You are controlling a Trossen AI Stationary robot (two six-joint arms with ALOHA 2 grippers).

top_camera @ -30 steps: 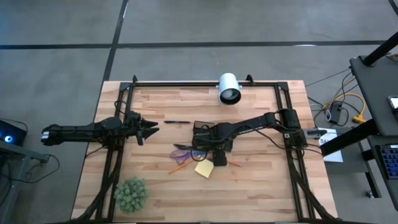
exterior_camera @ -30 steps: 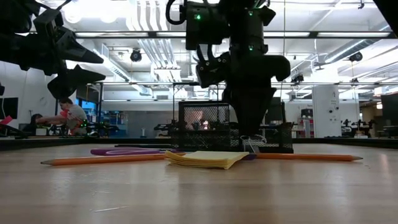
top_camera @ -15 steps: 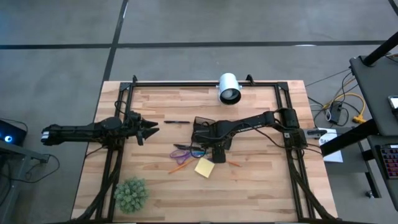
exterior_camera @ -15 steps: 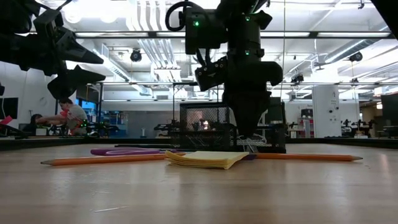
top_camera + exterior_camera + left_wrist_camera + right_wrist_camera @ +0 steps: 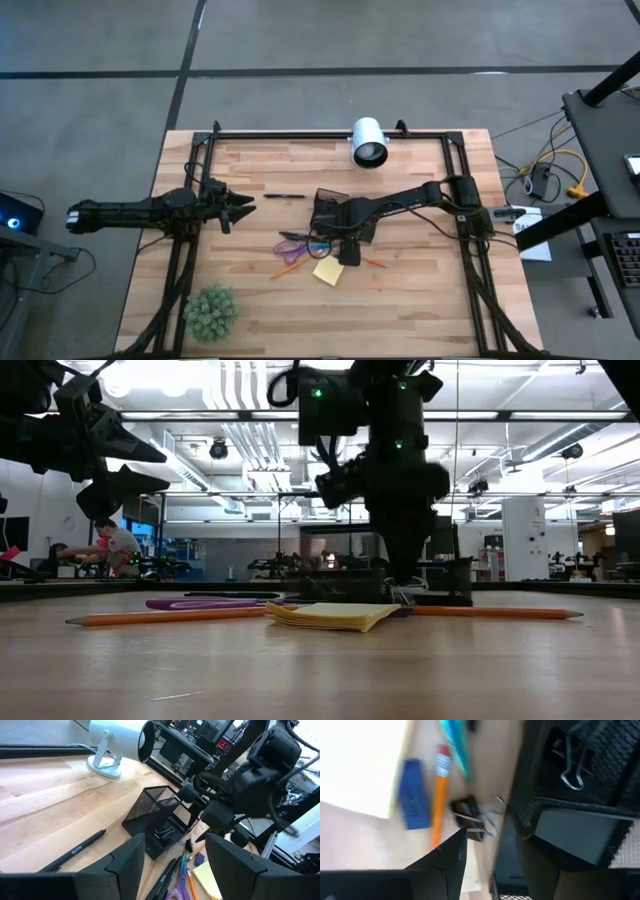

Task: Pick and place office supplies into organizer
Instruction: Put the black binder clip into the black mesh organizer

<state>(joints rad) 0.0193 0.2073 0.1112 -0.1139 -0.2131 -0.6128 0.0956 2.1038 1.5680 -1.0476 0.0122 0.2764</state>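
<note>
The black mesh organizer (image 5: 335,208) sits mid-table, flat on its base; a dark clip (image 5: 162,834) lies inside it. My right gripper (image 5: 505,855) is open at its near wall, pointing down (image 5: 405,582). Near it on the table lie another clip (image 5: 470,817), the yellow sticky pad (image 5: 327,270), the purple scissors (image 5: 293,242) and orange pencils (image 5: 170,617) (image 5: 500,612). The black pen (image 5: 285,196) lies toward the far left. My left gripper (image 5: 245,208) hovers open at the table's left, touching nothing. My right gripper comes from above, pointing down, astride the organizer's near wall (image 5: 520,820). One finger (image 5: 570,835) is inside the front compartment; the other (image 5: 445,865) is outside, over the table by the loose clip. The organizer stands upright with its base on the table.
A white cylindrical lamp (image 5: 368,142) stands at the far edge. The fuzzy green plant ball (image 5: 210,312) sits at the near left. A black frame (image 5: 300,134) runs along the table's far and side edges. Bare wood lies at the near right.
The organizer has slid and turned slightly on the table; its upright mesh back stands about as high in the low view as a second ago. My right gripper has stayed at its near wall, shifting slightly toward the far edge.
</note>
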